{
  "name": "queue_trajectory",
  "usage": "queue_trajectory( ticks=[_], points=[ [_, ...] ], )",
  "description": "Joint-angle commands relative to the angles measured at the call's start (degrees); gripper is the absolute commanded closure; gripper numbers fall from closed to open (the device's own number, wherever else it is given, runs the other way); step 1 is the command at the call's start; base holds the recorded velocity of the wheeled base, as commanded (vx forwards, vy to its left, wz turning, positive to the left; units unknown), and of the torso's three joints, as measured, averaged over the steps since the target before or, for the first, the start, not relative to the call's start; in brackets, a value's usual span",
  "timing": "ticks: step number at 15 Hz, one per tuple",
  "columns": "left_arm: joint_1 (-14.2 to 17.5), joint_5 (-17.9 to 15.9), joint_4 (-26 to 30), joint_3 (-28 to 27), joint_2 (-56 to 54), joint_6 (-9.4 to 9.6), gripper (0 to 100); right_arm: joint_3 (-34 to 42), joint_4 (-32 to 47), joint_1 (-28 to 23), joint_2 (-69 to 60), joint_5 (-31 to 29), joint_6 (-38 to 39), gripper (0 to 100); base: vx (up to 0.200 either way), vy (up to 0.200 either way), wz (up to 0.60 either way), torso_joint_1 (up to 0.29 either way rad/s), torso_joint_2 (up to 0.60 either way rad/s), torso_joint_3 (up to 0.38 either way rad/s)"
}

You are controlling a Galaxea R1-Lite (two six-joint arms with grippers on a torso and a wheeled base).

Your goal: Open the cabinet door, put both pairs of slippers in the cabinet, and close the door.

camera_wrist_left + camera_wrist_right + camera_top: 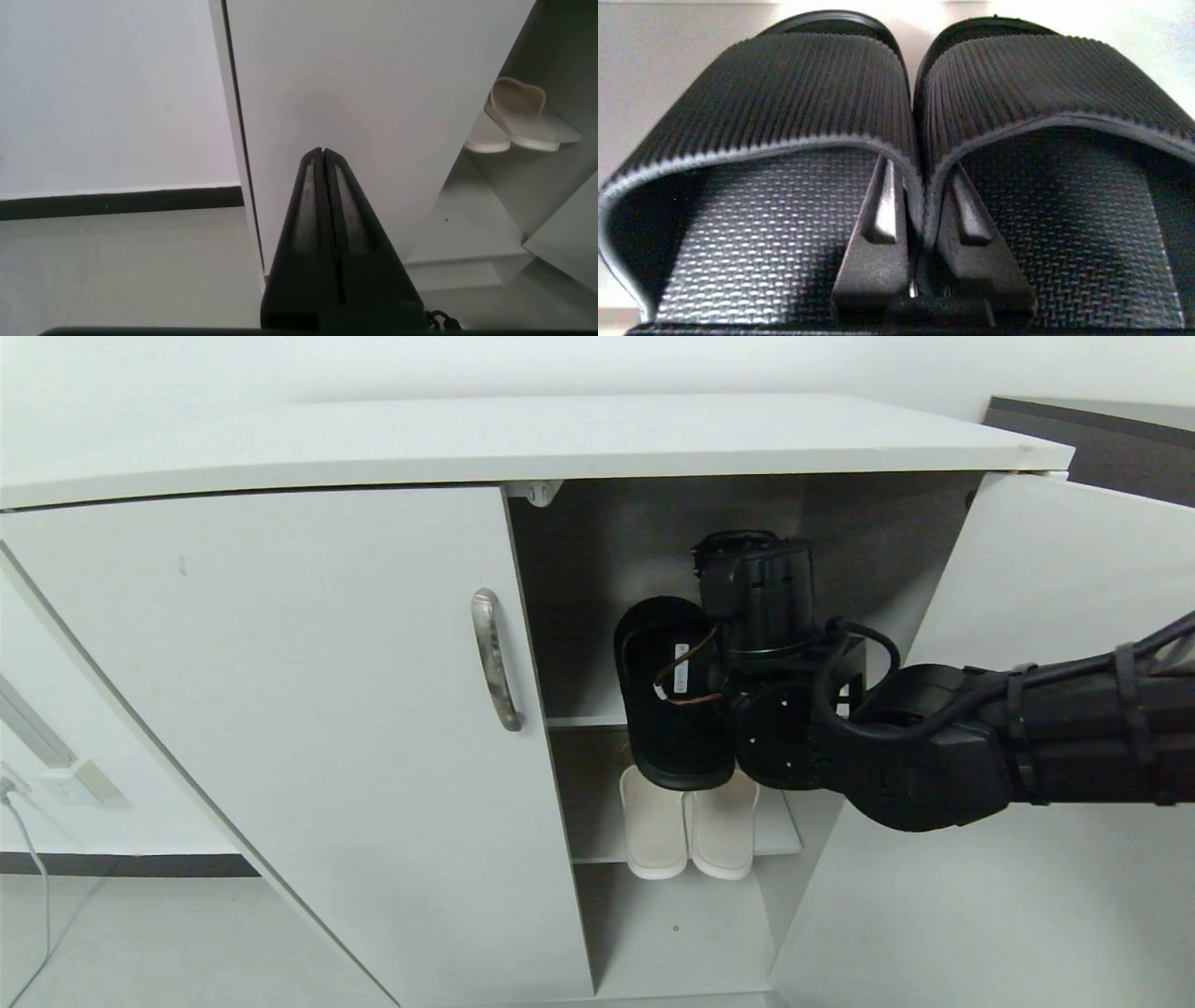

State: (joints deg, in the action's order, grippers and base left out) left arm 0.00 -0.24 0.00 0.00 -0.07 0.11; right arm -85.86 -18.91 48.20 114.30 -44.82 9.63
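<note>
Cabinet (560, 439) open | white slippers (691, 826) shelved | right tool (920, 210) pinches black slippers (672, 709) | left tool (322, 163) closed

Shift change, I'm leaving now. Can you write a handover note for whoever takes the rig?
Claws: right claw shut on black slippers, held at the cabinet opening, higher than the white slippers; left claw shut, empty, facing the closed left door.
Done: right door open, white pair on a shelf.
Left: set black pair inside, release, close door.
</note>
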Motion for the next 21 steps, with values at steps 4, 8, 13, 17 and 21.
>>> queue_trajectory(
  ticks=[4,8,13,17,21],
  points=[
    [0.0,0.0,0.0,0.0,0.1,-0.02,100,-9.7,4.5,-2.1,5.8,0.5,-0.7,100,0.0,0.0,0.0,0.0,0.0,0.0],
    [0.0,0.1,0.0,0.0,0.1,-0.11,100,-16.0,9.1,-2.7,7.0,0.6,-0.7,100,0.0,0.0,0.0,0.0,0.0,0.0],
    [0.0,0.1,0.0,0.0,0.1,-0.11,100,-18.0,9.8,-3.1,9.0,1.2,-0.5,100,0.0,0.0,0.0,0.0,0.0,0.0],
    [0.0,0.1,0.0,0.0,0.1,-0.02,100,-17.9,9.8,-3.0,9.1,1.3,-0.3,100,0.0,0.0,0.0,0.0,0.0,0.0],
    [0.0,0.1,0.0,0.0,0.1,-0.02,100,-17.8,9.8,-3.0,9.1,1.2,-0.3,100,0.0,0.0,0.0,0.0,0.0,0.0]
  ],
)
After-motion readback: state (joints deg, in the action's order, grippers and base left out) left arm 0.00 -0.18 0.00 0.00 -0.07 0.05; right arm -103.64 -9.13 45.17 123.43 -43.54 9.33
